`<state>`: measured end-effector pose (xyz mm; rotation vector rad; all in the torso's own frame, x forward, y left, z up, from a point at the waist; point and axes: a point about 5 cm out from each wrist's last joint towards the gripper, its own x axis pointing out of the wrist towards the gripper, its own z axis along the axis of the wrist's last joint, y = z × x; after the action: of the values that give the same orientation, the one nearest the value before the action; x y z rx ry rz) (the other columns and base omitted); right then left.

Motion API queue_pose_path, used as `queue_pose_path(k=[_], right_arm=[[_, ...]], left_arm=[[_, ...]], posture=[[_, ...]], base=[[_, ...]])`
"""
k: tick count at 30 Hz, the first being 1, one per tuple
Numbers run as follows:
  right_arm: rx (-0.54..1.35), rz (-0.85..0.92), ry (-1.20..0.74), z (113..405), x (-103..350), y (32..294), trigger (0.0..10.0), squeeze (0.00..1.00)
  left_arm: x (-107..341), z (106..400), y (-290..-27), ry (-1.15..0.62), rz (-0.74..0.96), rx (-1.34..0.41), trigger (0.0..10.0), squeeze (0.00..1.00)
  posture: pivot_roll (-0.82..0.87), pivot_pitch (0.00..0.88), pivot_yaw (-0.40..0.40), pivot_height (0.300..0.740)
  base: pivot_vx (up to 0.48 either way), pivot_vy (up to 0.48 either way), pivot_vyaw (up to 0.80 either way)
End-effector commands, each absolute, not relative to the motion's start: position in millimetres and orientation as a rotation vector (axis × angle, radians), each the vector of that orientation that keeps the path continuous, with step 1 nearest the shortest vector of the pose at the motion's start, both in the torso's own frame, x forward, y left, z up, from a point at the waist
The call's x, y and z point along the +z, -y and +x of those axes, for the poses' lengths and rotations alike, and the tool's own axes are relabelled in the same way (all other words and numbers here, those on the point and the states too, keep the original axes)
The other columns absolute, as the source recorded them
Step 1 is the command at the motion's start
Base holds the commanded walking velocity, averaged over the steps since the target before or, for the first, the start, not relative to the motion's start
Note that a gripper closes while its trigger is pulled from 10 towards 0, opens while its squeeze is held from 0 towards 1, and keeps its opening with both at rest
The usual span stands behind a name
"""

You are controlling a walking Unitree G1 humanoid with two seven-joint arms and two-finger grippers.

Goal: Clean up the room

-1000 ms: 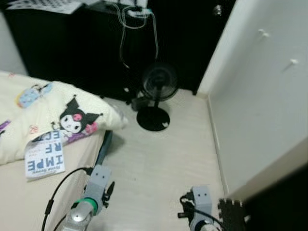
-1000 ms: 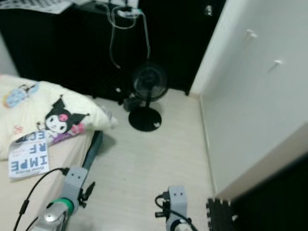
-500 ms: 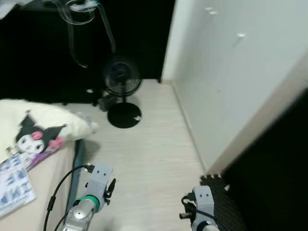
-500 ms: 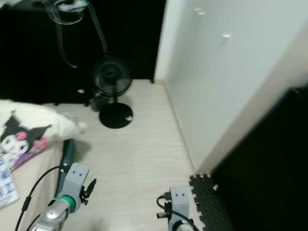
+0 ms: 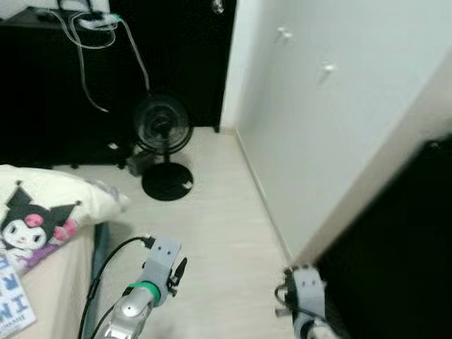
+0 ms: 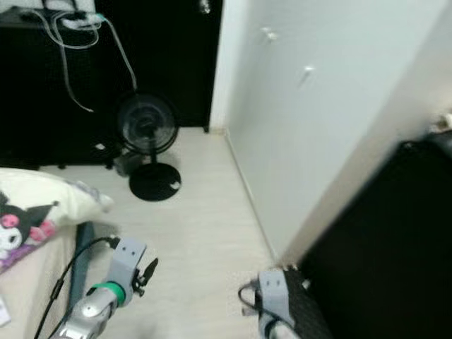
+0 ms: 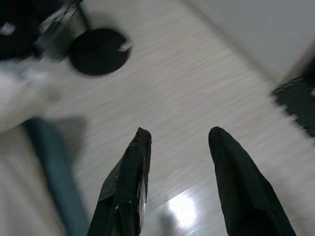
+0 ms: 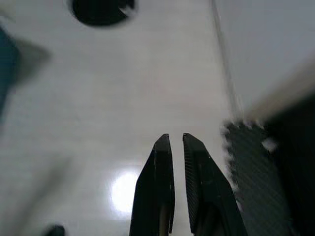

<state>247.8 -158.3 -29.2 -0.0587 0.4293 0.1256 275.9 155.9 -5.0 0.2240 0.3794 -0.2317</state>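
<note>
Tool status first: I have both arms hanging low and carrying nothing. My left tool (image 7: pixel 179 147) has its fingers spread wide over bare floor, and my right tool (image 8: pixel 176 142) has its fingers nearly closed with just a slit between them.

As I judge it, the cleanup is barely begun, or between items: nothing is in hand, and what looks out of place sits on the bed (image 5: pixel 42 282) at my left, where a cartoon-print pillow (image 5: pixel 49 208) lies and the corner of a printed booklet (image 5: pixel 13 304) pokes in at the frame edge.

For room to move, I read the pale floor (image 5: pixel 212 233) as an open lane straight ahead. It is bounded on my right by the long white wardrobe wall (image 5: pixel 339 113), with a dark foam mat (image 8: pixel 256 162) at its near end beside my right tool. On my left the bed edge closes in. At the far end a black standing fan (image 5: pixel 164 141) sits mid-lane, with cables (image 5: pixel 85 42) dangling from dark furniture behind it.
</note>
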Motion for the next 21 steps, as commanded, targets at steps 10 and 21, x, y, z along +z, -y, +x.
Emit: queue_pose_path(k=[10,21], right_arm=[[0.173,-0.075,-0.418,248.6,-28.1,150.1,10.0,0.0],[0.16,-0.09,-0.454,242.1,-34.4,152.6,10.0,0.0]], left_arm=[[-7.5,274.7,-148.4,-0.388,0.212,-0.241,10.0,0.0],[-8.9,273.4,-149.9,-0.397,0.2,-0.233,10.0,0.0]], posture=[[-0.05,0.01,0.012,0.74],[-0.05,0.016,0.014,0.74]], base=[[0.458,0.0,0.0],[0.373,0.0,-0.56]])
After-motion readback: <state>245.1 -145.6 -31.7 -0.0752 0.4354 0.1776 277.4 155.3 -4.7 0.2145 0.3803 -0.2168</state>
